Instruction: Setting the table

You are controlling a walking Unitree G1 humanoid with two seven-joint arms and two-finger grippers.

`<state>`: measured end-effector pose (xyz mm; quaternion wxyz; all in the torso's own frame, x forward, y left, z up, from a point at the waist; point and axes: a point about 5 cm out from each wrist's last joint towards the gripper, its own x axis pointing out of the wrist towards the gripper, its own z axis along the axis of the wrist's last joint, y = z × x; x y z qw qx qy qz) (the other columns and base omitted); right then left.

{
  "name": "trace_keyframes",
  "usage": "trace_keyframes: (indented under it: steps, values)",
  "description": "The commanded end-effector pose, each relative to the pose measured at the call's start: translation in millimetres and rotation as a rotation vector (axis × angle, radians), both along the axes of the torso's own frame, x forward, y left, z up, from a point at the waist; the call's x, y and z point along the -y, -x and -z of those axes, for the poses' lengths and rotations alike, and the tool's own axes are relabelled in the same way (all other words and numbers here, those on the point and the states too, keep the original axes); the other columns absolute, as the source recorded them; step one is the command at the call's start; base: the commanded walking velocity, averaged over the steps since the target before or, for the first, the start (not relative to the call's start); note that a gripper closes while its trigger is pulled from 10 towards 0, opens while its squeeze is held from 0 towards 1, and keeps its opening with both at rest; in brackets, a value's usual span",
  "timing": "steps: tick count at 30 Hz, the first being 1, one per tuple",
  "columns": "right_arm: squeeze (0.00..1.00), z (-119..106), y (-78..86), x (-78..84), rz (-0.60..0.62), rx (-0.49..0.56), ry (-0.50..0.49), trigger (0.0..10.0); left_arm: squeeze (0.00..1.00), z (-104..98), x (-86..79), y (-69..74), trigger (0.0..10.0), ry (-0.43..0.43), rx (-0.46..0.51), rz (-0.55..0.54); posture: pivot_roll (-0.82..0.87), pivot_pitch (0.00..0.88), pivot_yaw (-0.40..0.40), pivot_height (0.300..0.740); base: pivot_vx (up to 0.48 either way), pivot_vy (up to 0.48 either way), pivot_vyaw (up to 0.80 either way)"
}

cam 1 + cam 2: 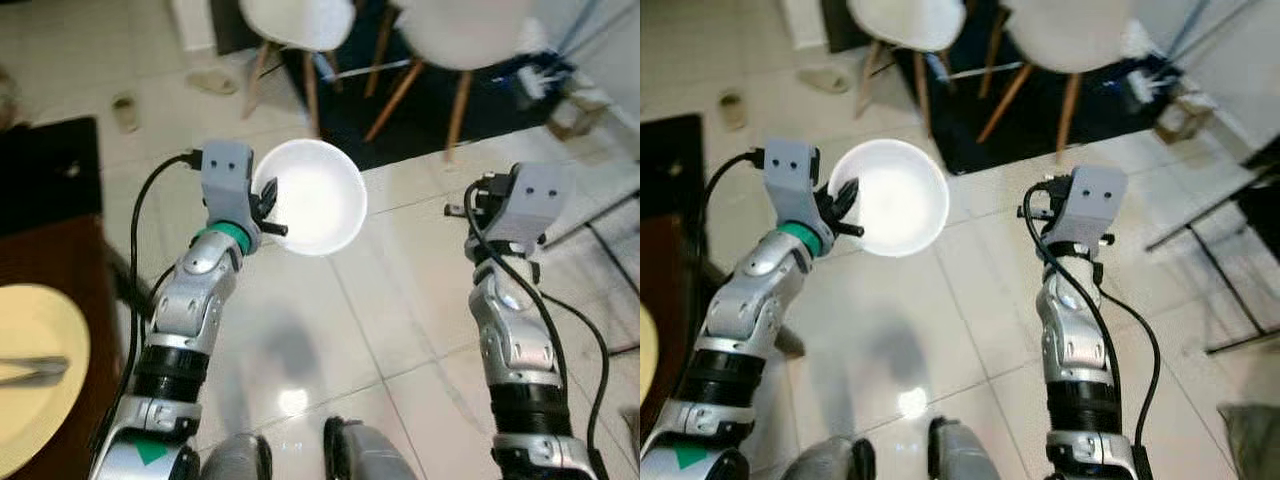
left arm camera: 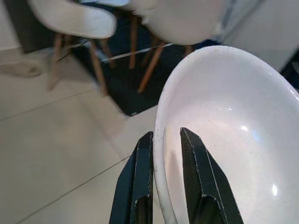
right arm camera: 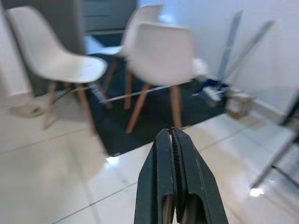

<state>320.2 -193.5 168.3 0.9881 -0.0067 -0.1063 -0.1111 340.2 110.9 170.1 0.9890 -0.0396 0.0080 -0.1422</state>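
A white bowl point(image 1: 318, 196) hangs in the air over the tiled floor, its rim pinched between the fingers of my left gripper point(image 1: 268, 208). In the left wrist view one black finger point(image 2: 140, 177) lies outside the bowl point(image 2: 233, 135) and the other inside it. My right gripper point(image 3: 171, 140) is shut with nothing in it, held up at my right point(image 1: 480, 205). At the far left a dark wooden table point(image 1: 50, 250) carries a pale yellow plate point(image 1: 35, 340) with cutlery point(image 1: 30, 370) lying on it.
Two white chairs with wooden legs point(image 1: 300, 30) point(image 1: 460, 40) stand ahead on a dark rug point(image 1: 420, 110). Slippers point(image 1: 125, 110) lie on the tiles. A folding metal frame point(image 1: 600, 220) stands at the right. My own feet point(image 1: 345, 450) show at the bottom.
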Motion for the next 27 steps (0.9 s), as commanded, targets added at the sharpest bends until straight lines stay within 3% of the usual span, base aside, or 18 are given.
trace_keyframes:
  steps: [1,27]
  values:
    - [0.00,6.6,2.1,1.8,0.011,-0.026,-0.005,10.0,0.00,3.9,-1.5,1.6,10.0,0.004,-0.021,-0.003,0.09,0.081,0.046,0.740,0.000,0.000,-0.80]
    - [0.00,6.6,1.6,2.1,0.014,-0.024,-0.008,10.0,0.00,2.5,-1.7,0.4,10.0,0.019,-0.023,0.000,0.09,0.078,0.050,0.740,0.000,0.000,-0.80]
